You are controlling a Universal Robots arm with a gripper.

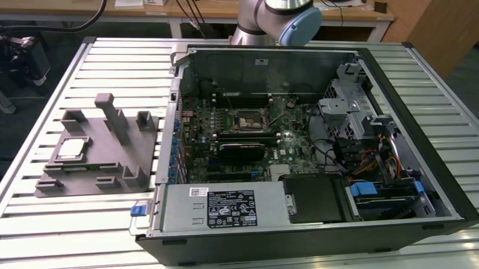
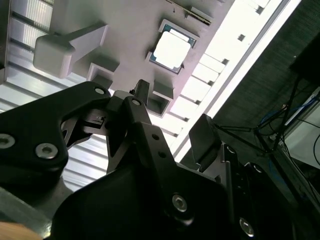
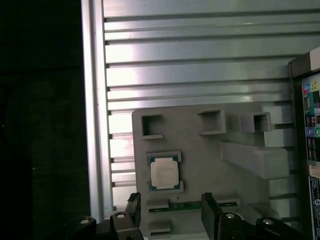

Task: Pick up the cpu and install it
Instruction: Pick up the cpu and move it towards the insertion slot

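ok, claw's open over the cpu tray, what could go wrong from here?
1. The memory stick lies beside the cpu in the grey tray; the open claw could catch it instead.
2. The cpu sits in a recess with raised lips; the claw may strike the tray first.
3. The socket sits deep in the case among cables, so clearance looks tight.

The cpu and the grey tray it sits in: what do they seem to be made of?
The cpu looks metal-topped: it has a pale silvery lid that catches the light, with a thin darker rim, perhaps circuit board. The grey tray looks like matte plastic, possibly printed or moulded: it is a uniform dull grey with blocky pockets and no shine.
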